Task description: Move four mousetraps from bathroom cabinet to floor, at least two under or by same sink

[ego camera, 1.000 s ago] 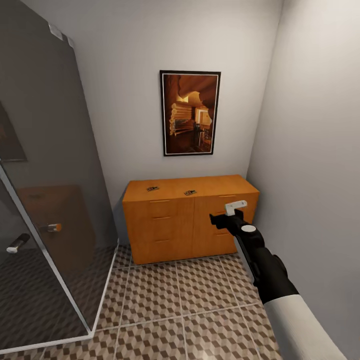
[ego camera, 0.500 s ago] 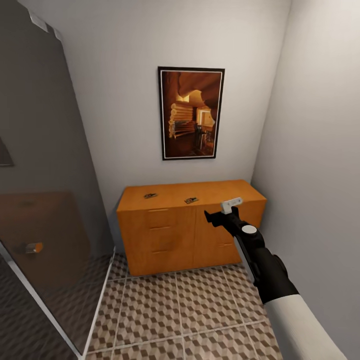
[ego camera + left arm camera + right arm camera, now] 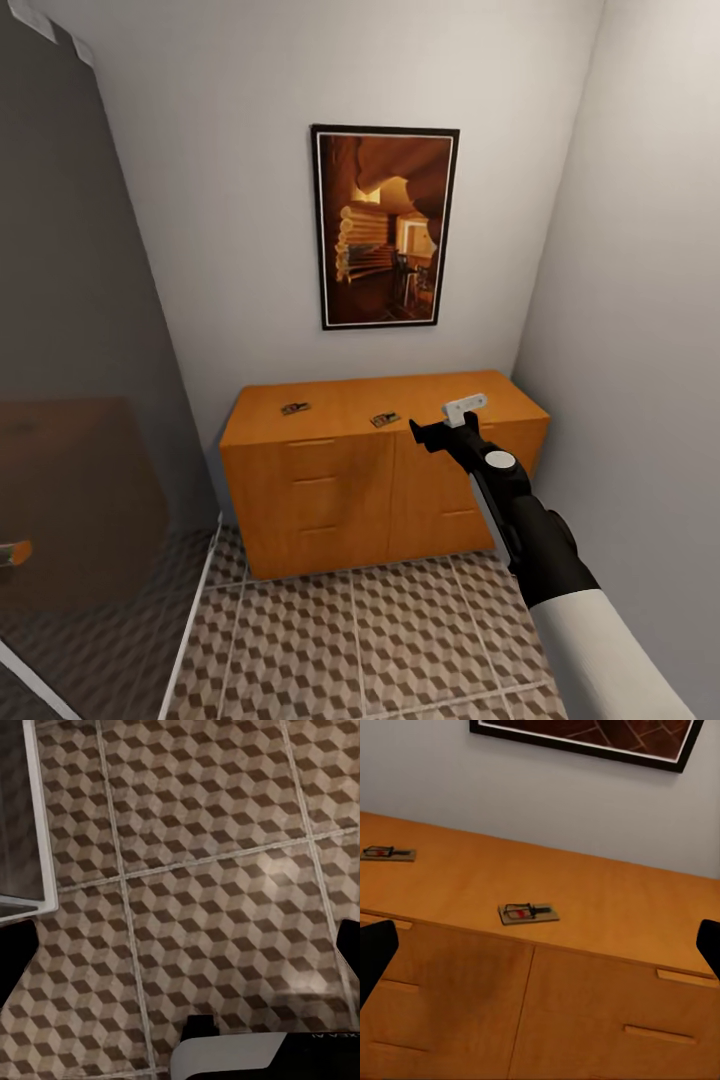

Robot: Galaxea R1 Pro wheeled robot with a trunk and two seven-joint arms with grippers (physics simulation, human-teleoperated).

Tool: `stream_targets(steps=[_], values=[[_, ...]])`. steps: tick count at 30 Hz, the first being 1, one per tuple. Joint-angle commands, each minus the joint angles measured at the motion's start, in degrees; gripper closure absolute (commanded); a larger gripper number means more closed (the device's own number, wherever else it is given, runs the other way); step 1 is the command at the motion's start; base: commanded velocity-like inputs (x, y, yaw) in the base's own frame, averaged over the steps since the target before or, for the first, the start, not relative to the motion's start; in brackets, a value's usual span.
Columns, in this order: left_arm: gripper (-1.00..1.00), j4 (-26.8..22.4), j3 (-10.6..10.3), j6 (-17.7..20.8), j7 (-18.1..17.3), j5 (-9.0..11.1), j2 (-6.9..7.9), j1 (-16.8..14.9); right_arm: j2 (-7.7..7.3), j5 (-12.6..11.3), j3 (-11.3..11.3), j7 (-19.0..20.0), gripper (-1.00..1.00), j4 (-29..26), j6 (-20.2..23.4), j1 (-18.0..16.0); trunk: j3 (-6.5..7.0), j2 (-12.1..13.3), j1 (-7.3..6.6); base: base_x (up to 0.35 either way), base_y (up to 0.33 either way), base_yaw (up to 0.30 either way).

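Two mousetraps (image 3: 529, 913) (image 3: 388, 853) are seen atop the cabinet (image 3: 330, 490), one near its front edge, one toward the left end. The right gripper (image 3: 447, 425) is held open short of them; a low approach could strike the cabinet's front edge.

Cabinet (image 3: 330, 480) was orange-brown; mousetraps (image 3: 529, 913) tan with dark wire — floor (image 3: 217, 870) tiled in brown, beige and white cubes, pale grout.
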Motion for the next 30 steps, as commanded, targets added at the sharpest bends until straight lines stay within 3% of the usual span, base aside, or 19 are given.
stream_targets(steps=[1,16,27,30], values=[[-1.0,0.3,-0.5,-0.4,0.1,0.5,-0.05,-0.1,0.01,0.6,0.0,0.4,-1.0,-0.1,0.3,0.0,-0.13,-0.1,0.07,0.333,-0.006,0.0],[-1.0,0.3,-0.4,-0.4,0.1,0.5,0.02,-0.1,-0.01,0.6,0.0,1.4,-1.0,0.4,0.3,0.0,-0.13,-0.1,0.07,0.333,-0.081,0.0],[-1.0,0.3,-0.5,-0.5,0.1,0.5,0.11,-0.1,-0.63,0.9,-0.1,12.2,-1.0,0.5,0.3,0.0,-0.13,-0.1,0.07,0.122,-0.031,0.0],[-1.0,0.3,-0.5,-0.5,0.1,0.5,0.11,-0.1,-0.69,1.0,-0.1,13.4,-1.0,0.5,0.3,0.0,-0.13,-0.1,0.07,0.008,-0.002,0.0]])
